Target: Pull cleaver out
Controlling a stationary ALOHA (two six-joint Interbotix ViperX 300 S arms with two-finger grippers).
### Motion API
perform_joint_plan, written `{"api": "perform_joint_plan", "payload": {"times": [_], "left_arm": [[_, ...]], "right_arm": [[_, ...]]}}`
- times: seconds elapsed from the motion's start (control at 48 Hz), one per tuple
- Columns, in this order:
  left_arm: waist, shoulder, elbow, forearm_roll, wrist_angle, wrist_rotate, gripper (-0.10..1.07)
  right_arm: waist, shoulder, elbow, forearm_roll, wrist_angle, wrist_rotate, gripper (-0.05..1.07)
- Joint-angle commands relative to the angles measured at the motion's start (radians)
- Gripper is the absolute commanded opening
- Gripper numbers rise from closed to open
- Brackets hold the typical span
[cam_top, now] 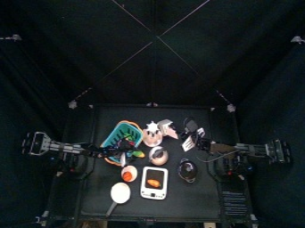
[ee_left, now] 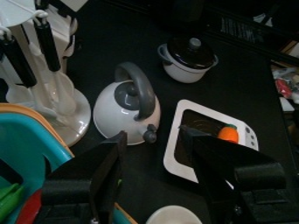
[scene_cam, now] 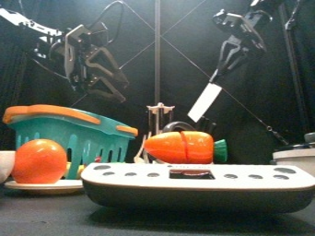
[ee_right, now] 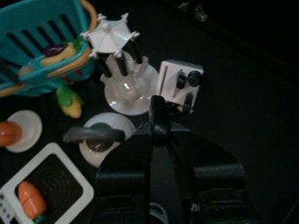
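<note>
Jaws: the right gripper (ee_right: 156, 131) is clamped on the cleaver's dark handle. The left gripper (ee_left: 158, 166) has its jaws apart around nothing and rests at the table's 9 o'clock side.
Cleaver place: the small flat cleaver with the pale silvery-white oblong blade (scene_cam: 205, 103) hangs tilted in the air. In the top view it is toward 1 o'clock from the table's middle, apparently clear of the white plastic knife rack (ee_right: 122, 83).
Handling: probably light, stiff and smooth. The handle is the best place to hold it, since the flat blade could swing or slip.
Look: the blade is plain and pale, and the handle is hidden in the grip.
</note>
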Motion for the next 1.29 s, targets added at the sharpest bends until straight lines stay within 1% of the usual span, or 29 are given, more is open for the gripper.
{"api": "perform_joint_plan", "payload": {"times": [0.0,0.083,0.167,0.271,0.333,0.438,0.604,0.812,0.958,1.083,1.271], "left_arm": [[-0.002,-0.009,-0.015,0.005,-0.008,0.003,0.87],[-0.003,-0.008,-0.018,0.005,-0.006,0.003,0.87],[-0.003,-0.008,-0.018,0.005,-0.008,0.005,0.87],[-0.003,-0.009,-0.021,0.006,-0.008,0.006,0.87],[-0.011,-0.014,-0.020,0.014,-0.008,0.006,0.87],[-0.035,-0.026,-0.018,0.028,-0.008,0.006,0.87],[-0.106,-0.049,0.002,0.032,-0.026,0.002,0.87],[-0.166,-0.072,0.046,0.031,-0.098,0.003,0.87],[-0.178,-0.112,0.051,0.032,-0.100,0.003,0.87],[-0.178,-0.153,0.063,0.032,-0.100,0.003,0.87],[-0.172,-0.164,0.083,0.025,-0.124,0.000,0.87]], "right_arm": [[0.025,-0.086,0.055,-0.046,-0.129,0.009,0.50],[0.031,-0.124,0.109,-0.078,-0.245,0.008,0.50],[0.032,-0.141,0.158,-0.110,-0.364,-0.006,0.50],[0.032,-0.146,0.193,-0.166,-0.453,-0.014,0.50],[0.037,-0.149,0.210,-0.201,-0.485,-0.023,0.50],[0.037,-0.152,0.232,-0.252,-0.522,-0.035,0.50],[0.046,-0.158,0.253,-0.313,-0.549,-0.038,0.50],[0.044,-0.158,0.259,-0.347,-0.558,-0.038,0.50],[0.044,-0.158,0.270,-0.328,-0.565,-0.038,0.50],[0.046,-0.152,0.290,-0.319,-0.601,-0.037,0.50],[0.046,-0.160,0.319,-0.314,-0.657,-0.040,0.50]]}}
